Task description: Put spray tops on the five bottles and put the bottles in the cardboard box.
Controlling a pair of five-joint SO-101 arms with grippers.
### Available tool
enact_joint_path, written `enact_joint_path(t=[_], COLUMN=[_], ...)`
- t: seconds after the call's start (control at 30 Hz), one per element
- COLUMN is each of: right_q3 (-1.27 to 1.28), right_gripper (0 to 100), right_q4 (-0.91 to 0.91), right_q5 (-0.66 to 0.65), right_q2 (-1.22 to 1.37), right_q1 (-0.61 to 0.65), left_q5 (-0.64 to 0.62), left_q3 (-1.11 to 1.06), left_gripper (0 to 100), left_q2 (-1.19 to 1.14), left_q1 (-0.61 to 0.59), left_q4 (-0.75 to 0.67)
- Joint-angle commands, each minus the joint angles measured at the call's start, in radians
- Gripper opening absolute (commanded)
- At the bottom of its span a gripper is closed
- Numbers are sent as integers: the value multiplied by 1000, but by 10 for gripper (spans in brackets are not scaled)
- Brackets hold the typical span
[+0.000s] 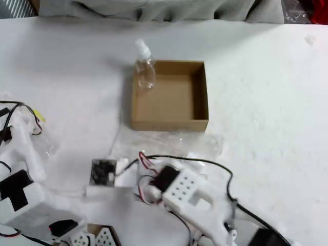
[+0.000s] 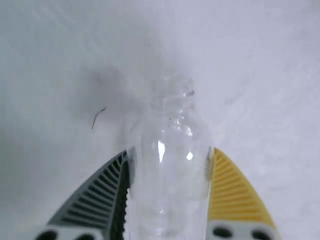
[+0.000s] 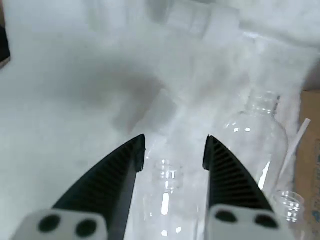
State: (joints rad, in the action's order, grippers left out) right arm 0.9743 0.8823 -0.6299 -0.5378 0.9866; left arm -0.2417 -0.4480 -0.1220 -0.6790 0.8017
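Closest in, two white arms [image 1: 195,197] crowd the near edge of the bench [image 1: 266,102], with cables [image 1: 205,163] looping between them. Mid-bench sits the open cardboard box [image 1: 169,124]. One capped bottle [image 1: 145,69] stands upright at its far left corner, apparently inside. Plastic wrap [image 1: 169,141] lies just before the box's near wall.

The left claw [image 2: 170,151] is clenched on the body of a clear bottle [image 2: 172,120], whose neck is bare and clear of the fingers. The right claw [image 3: 174,140] is released, hanging over loose uncapped bottles [image 3: 255,130] lying in wrap.

Step in hand, as judged: fitting a top to the held bottle. This goes best with the left grip low on the body, firm without crushing the thin wall, and the neck presented squarely to the other arm. Whether a spray top lies within reach cannot be told.

Room: the bench is broad and open to the right of the box and beyond it. The near strip is tight with wrap and cables. The box walls and the standing bottle call for a clear lift over.
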Motion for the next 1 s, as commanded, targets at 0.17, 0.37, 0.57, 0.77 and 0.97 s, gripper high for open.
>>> enact_joint_path(t=[0.17, 0.37, 0.57, 0.77, 0.97], right_q3=[-255, -267, -265, -295, -445], right_gripper=[159, 159, 155, 10, 18], right_q4=[134, 130, 22, -1, 229], right_q5=[206, 245, 267, 262, 270], right_q2=[214, 300, 423, 490, 440], right_q1=[12, 48, 58, 53, -7], left_q5=[-5, -5, -5, -5, -5], left_q3=[55, 55, 55, 55, 46], left_gripper=[31, 31, 31, 31, 31], left_q2=[8, 10, 10, 12, 15], left_q1=[5, 8, 8, 8, 41], left_q4=[12, 12, 12, 14, 14])
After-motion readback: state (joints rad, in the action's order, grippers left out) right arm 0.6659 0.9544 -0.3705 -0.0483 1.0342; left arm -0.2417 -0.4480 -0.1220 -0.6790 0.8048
